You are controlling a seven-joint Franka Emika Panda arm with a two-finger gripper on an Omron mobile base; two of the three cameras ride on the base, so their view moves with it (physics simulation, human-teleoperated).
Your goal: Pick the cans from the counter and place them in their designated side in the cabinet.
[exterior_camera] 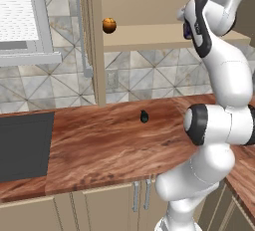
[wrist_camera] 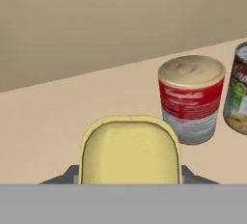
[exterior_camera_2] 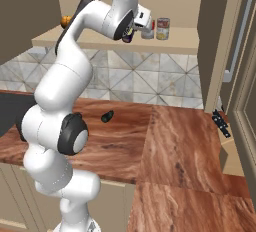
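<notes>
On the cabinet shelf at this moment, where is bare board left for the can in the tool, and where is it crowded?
Bare board runs along the shelf from the orange ball to the red-label can. The right part is crowded: red-label can and white-red-green can stand side by side. The tool is shut on the yellow-topped can beside them.

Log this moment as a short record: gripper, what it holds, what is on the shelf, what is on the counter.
gripper: shut on the blue can, up at the cabinet shelf
blue can: held, yellow top facing the hand camera
red can: upright on the shelf, apart from the blue can
other can: upright beside the red can
orange ball: on the shelf's far end
counter: bears a small dark blob
</notes>
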